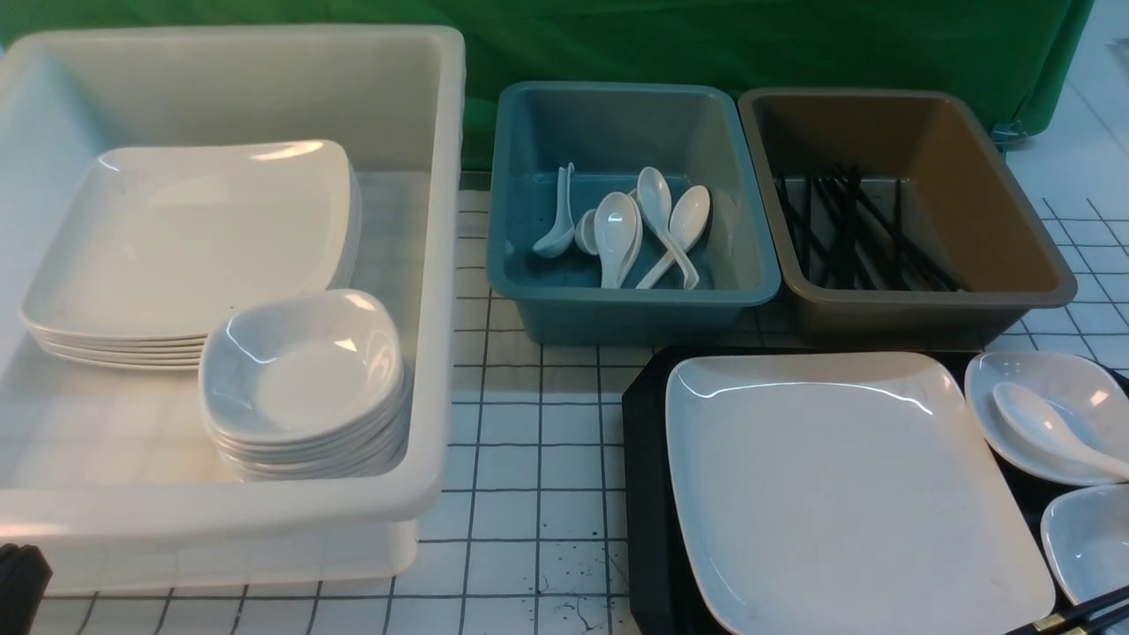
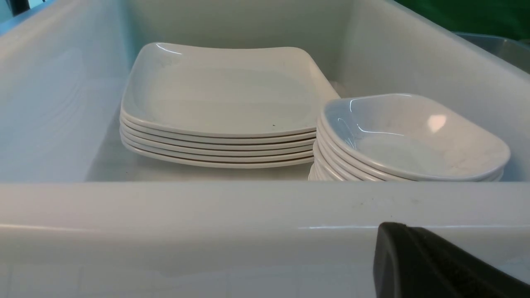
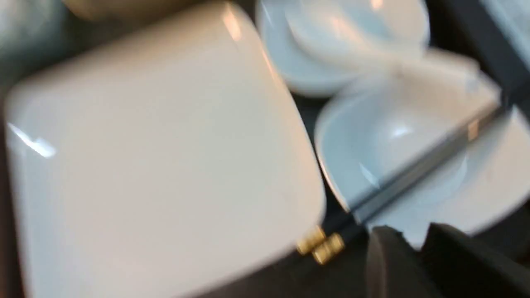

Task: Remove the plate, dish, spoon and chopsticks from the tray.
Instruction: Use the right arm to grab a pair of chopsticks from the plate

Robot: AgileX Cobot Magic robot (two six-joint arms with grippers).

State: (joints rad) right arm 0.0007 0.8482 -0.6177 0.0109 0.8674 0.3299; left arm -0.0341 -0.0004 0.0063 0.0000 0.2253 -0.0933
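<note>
Front view, tray (image 1: 648, 494) w/ 1 plate (image 1: 847, 494), 2 dishes (image 1: 1058, 375), 1 spoon (image 1: 1045, 428)

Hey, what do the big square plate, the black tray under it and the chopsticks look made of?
The plate looks like glossy white ceramic or melamine, judging by sharp highlights on its rim. The tray seems matte black plastic, showing no glare. The chopsticks look like smooth dark plastic or lacquered wood, with gold-coloured bands.
</note>
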